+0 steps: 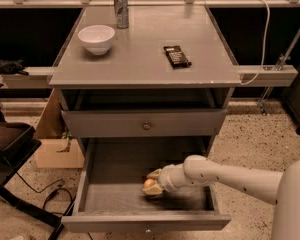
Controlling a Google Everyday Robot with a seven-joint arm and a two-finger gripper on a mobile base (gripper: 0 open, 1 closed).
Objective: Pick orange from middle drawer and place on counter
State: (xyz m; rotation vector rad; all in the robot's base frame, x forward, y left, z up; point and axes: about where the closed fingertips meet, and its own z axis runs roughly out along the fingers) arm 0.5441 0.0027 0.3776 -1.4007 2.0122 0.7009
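Note:
The middle drawer [115,171] is pulled out, showing its dark liner floor. The orange [148,185] lies on the liner near the drawer's front middle. My gripper [153,183] reaches in from the right, low in the drawer. Its pale fingers [154,173] sit above and below the orange and close against it. The orange still rests on the liner. The grey counter [140,54] is the cabinet's top, above the drawers.
On the counter stand a white bowl [96,38] at the left, a can [121,9] at the back and a black snack bar [176,55] at the right. A shut drawer front with a metal knob [146,126] overhangs the open drawer. A cardboard box [55,144] and cables lie at the left.

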